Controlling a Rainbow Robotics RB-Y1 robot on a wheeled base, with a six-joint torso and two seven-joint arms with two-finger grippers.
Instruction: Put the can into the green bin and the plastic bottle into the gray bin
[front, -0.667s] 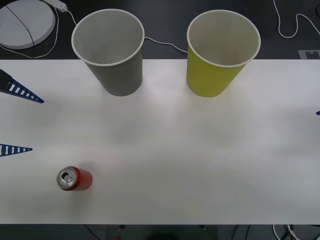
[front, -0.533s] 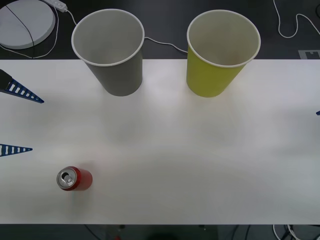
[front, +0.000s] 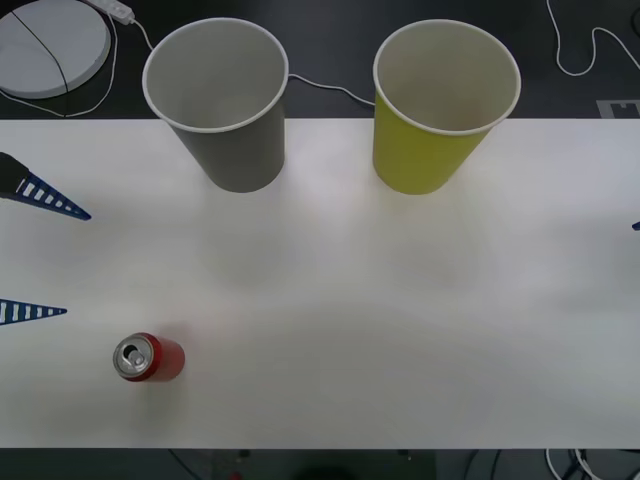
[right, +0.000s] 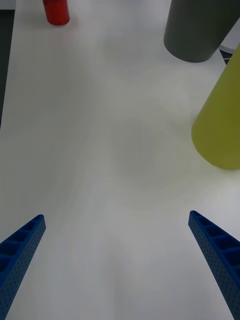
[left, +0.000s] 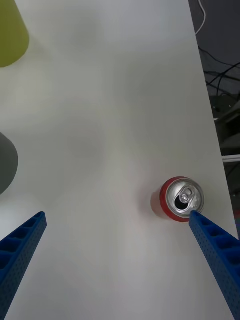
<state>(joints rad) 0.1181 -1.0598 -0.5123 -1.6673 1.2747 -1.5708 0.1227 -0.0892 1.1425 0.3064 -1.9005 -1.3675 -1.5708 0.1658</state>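
Front view: cables (front: 320, 85) and round white disc (front: 50, 42) behind table (front: 400, 300).

left pincer (front: 40, 255) | open fingers shifted slightly toward the near edge

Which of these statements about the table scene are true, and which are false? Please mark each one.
1. The can stands upright on the table. True.
2. The can is already inside the green bin. False: it stands on the table, near the front left, far from both bins.
3. The left tool is open, with nothing between its fingers. True.
4. The gray bin lies on its side. False: it stands upright at the far edge of the table, to the left of the green bin.
5. The right tool holds the can. False: it is open over bare table, and the can is far from it.
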